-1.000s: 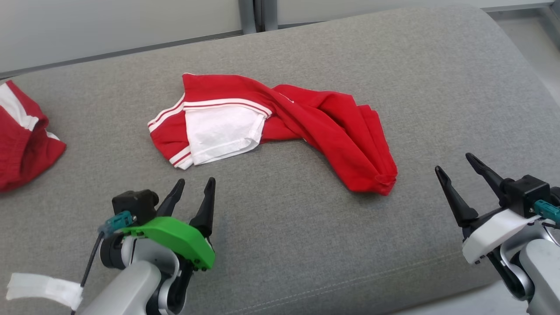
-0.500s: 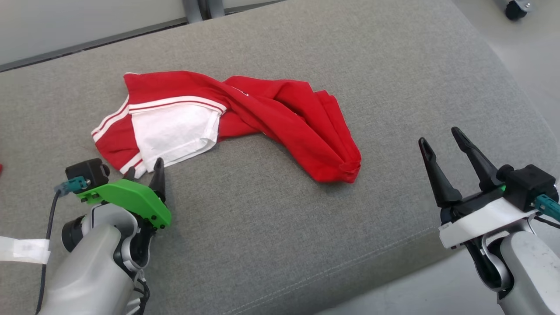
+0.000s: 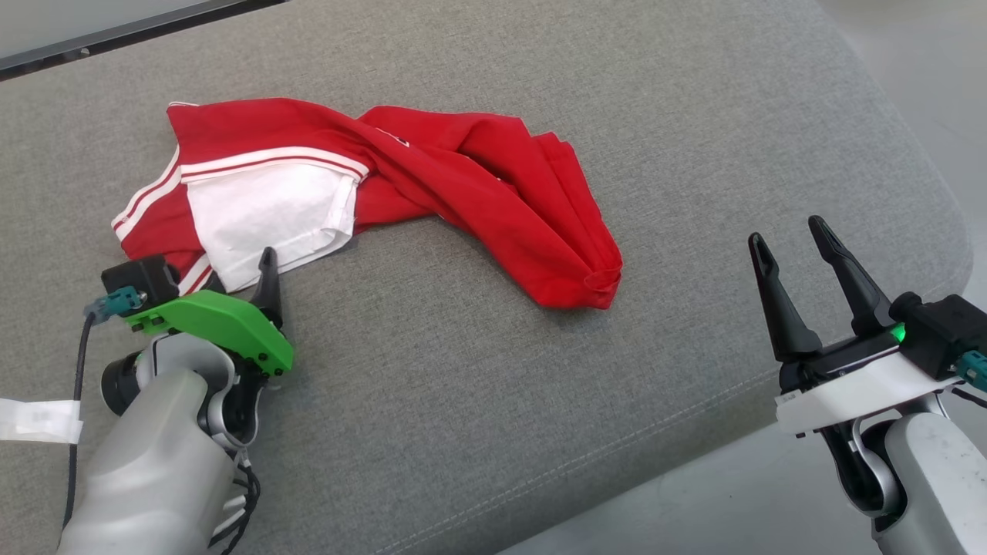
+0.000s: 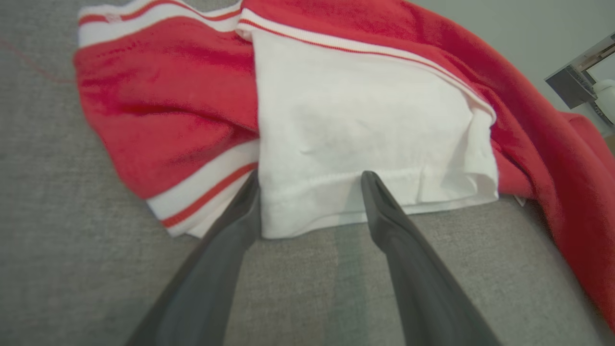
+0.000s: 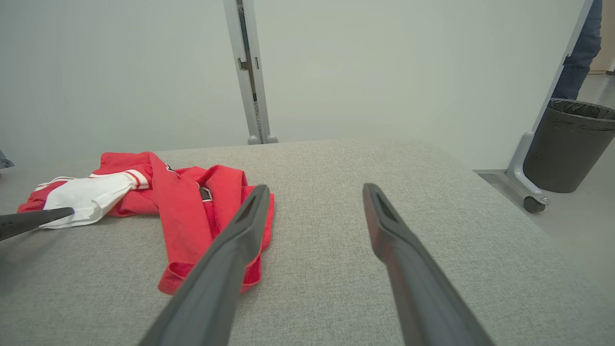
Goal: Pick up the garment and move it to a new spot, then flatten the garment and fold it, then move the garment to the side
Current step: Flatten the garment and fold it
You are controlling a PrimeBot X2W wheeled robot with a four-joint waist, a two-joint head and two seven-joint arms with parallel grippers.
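Garment lies crumpled on the grey cushion — not yet lifted, flattened or folded. Left gripper fingers are apart at its white edge; right gripper fingers are apart, well clear.

1. Soft, even light fell across the grey cushion in the head view, leaving only faint shadows under the garment.
2. The garment's white panel came out nearly washed-out in the left wrist view, where the left gripper blurred near the lens.
3. The right wrist view's wide lens stretched its edges.
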